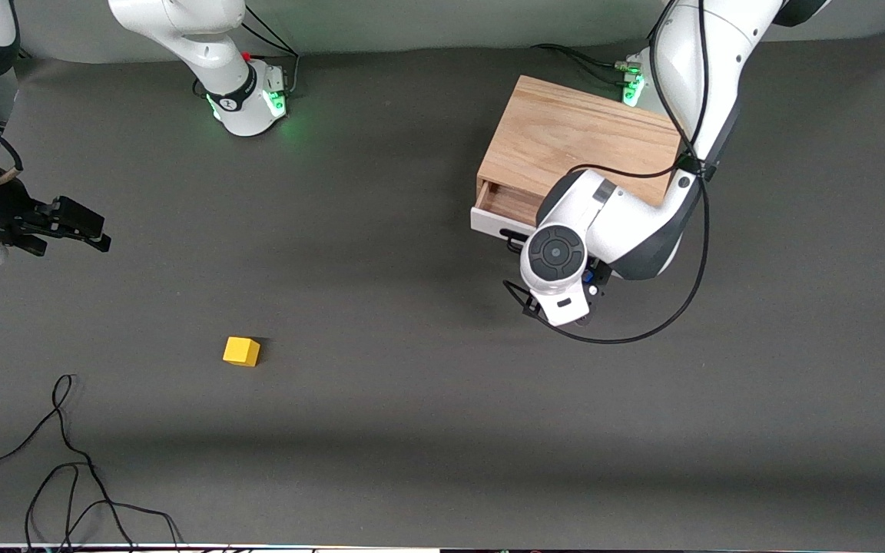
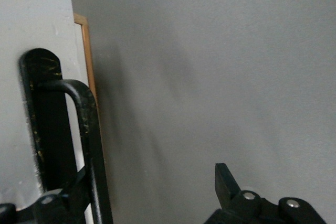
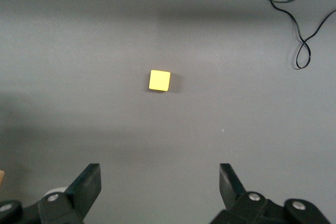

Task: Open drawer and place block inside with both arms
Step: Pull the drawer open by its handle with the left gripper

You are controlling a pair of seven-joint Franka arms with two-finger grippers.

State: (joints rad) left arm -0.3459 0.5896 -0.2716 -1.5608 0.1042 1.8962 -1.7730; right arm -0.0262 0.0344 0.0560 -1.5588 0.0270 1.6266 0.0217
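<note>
Loose black cables lie nearest the front camera. Landmark: the block, a yellow cube resting untouched on the table, farther from the camera than those cables. Well apart from the block, toward the left arm's end, the drawer stands partly pulled out of its wooden box. The left gripper has a finger at the black handle, jaws apart. High over the table near the block, the right gripper hangs wide and empty. By my judgement, opening is underway; picking and placing remain.
</note>
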